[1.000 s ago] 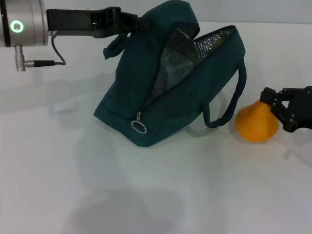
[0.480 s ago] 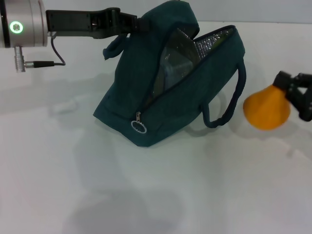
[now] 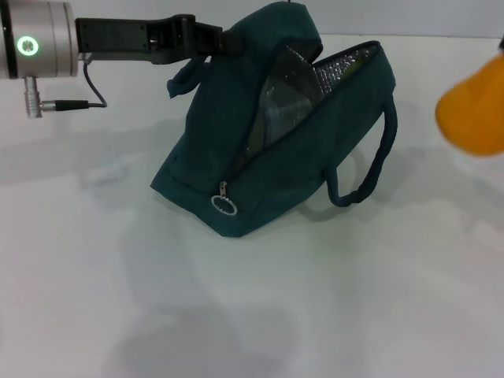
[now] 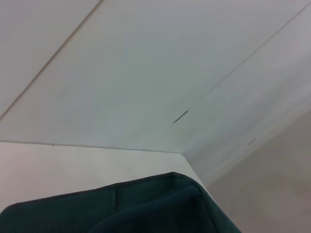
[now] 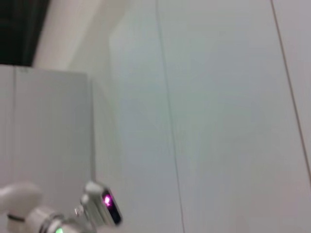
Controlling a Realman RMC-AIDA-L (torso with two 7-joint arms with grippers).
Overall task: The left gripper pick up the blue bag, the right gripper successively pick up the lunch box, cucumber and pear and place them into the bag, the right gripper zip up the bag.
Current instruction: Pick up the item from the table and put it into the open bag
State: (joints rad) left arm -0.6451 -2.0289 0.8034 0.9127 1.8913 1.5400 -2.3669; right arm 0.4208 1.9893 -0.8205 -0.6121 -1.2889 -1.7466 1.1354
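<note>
My left gripper [image 3: 211, 37] is shut on the fabric of the blue bag [image 3: 315, 157] and holds its top up, so the bag stands tilted on the table with its zipper open. The foil lining and a clear plastic shape, the lunch box [image 3: 277, 106], show inside the opening. The zipper's ring pull [image 3: 224, 205] hangs at the near end. The bag's fabric also shows in the left wrist view [image 4: 146, 208]. The pear [image 3: 476, 109] hangs in the air at the right edge, well above the table. My right gripper holds it from beyond that edge, its fingers out of view. The cucumber is hidden.
The white table [image 3: 236, 315] spreads in front of the bag. One of the bag's handles loops down towards the right. The right wrist view shows only a white wall and a silver part with a pink light [image 5: 104, 201].
The pear has left the table and risen up and to the right with my right gripper, which has passed out of the head view. The left gripper and the bag have not moved.
</note>
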